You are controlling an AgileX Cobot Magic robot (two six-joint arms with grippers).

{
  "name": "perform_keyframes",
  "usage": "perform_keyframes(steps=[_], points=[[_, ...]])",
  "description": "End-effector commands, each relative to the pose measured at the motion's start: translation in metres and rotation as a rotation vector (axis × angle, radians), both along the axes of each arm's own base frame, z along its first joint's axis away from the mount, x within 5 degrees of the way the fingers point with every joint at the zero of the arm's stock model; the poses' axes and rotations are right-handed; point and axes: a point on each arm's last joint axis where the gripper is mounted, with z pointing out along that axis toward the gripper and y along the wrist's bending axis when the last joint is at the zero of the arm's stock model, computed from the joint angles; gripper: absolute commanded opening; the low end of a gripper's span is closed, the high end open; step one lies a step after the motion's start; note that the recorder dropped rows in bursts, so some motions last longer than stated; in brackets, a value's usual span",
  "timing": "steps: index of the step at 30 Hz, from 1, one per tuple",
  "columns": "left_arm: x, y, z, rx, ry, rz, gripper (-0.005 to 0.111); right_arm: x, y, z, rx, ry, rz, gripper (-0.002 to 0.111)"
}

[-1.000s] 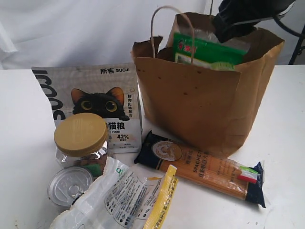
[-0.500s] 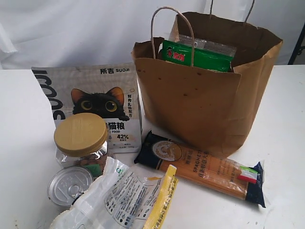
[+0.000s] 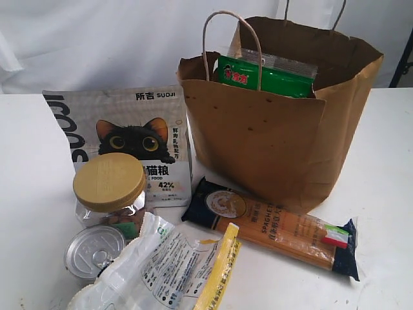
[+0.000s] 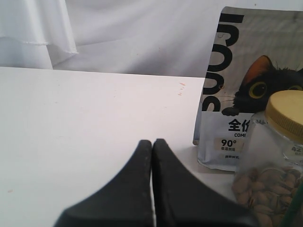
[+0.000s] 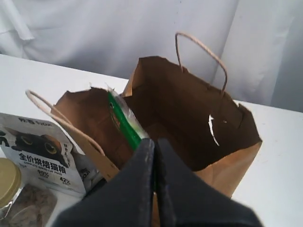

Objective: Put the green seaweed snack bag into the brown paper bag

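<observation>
The green seaweed snack bag (image 3: 270,75) stands on edge inside the brown paper bag (image 3: 258,145), its top showing above the front rim behind one loop handle. In the right wrist view the snack bag (image 5: 124,121) leans against the near inner wall of the paper bag (image 5: 236,161). My right gripper (image 5: 154,141) is drawing back from the bag's mouth, shut, apart from the packet. Over bare white table, away from the bag, my left gripper (image 4: 152,142) is shut on nothing. Neither gripper shows in the exterior view.
Left of the paper bag stands a grey cat-food bag (image 3: 129,129), with a tan-lidded jar (image 3: 110,184) and a tin can (image 3: 93,250) in front. A white-and-yellow pouch (image 3: 174,265) and a spaghetti packet (image 3: 277,226) lie at the front.
The right arm, over the bag's mouth a second ago, has lifted out of the exterior view. The snack bag has been let go and has settled leaning in the bag.
</observation>
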Motion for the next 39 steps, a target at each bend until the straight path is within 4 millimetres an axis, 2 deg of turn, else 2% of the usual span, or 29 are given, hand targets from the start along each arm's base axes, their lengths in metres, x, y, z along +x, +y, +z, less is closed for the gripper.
perform_keyframes(steps=[1,4,7,12,21,28,31,35,39], points=[[0.000,0.000,-0.001,-0.002,-0.009,-0.005,0.001,-0.013,-0.005,-0.038,0.072,-0.040,-0.012,0.000],[0.000,0.000,-0.001,-0.002,-0.009,-0.005,0.001,-0.027,-0.010,-0.061,0.104,-0.063,-0.014,0.000],[0.000,0.000,-0.001,-0.002,-0.009,-0.005,0.001,-0.036,-0.013,-0.075,0.138,-0.056,-0.023,0.000],[0.000,0.000,-0.001,-0.002,-0.009,-0.005,0.001,-0.048,-0.018,-0.076,0.143,-0.010,-0.035,0.000],[0.000,0.000,-0.001,-0.002,-0.009,-0.005,0.001,-0.048,-0.022,-0.072,0.113,-0.053,-0.048,0.000],[0.000,0.000,-0.001,-0.002,-0.009,-0.005,0.001,-0.049,-0.048,-0.067,0.130,-0.092,-0.212,0.000],[0.000,0.000,-0.001,-0.002,-0.009,-0.005,0.001,-0.056,-0.059,-0.067,0.142,-0.116,-0.284,0.000],[0.000,0.000,-0.001,-0.002,-0.009,-0.005,0.001,-0.072,-0.071,-0.079,0.146,-0.158,-0.359,0.000],[0.000,0.000,-0.001,-0.002,-0.009,-0.005,0.001,-0.092,-0.078,-0.107,0.153,-0.189,-0.414,0.000]])
